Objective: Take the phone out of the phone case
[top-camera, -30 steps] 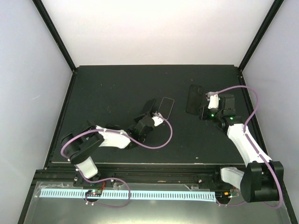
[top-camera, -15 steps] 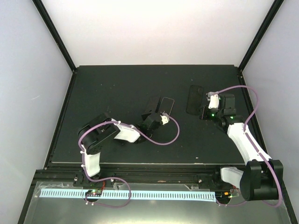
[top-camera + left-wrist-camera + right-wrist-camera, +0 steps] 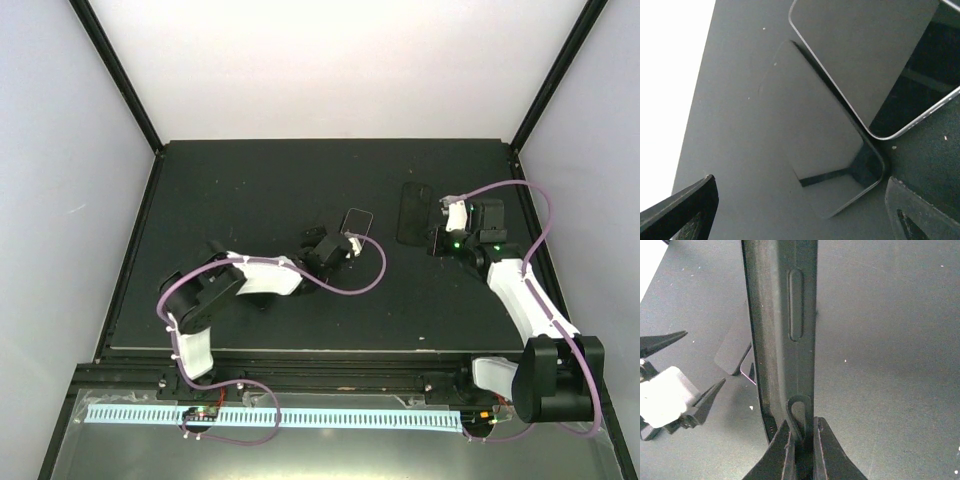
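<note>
Top external shows two phones (image 3: 357, 222) lying mid-table and one phone case (image 3: 414, 212), apart from them. My right gripper (image 3: 800, 440) pinches the phone case by its edge; my left gripper (image 3: 800, 190) gapes wide, empty, beside the phones

Light in my top view is flat and comes from overhead. The matte black table (image 3: 250, 190) soaks it up with hardly any shadows, while the white walls past the far edge blow out. The light strip (image 3: 270, 417) below the near edge glares hard.

Left wrist cam is softer. The silver-rimmed phone (image 3: 860, 55) has a grey sheen over half its glass and throws a fuzzy shadow. My left fingers (image 3: 685, 210) are dark blurs, and the top-left is pure white.

Right wrist cam is sharper: the phone case (image 3: 782, 340) edge and the dust specks look crisp.
</note>
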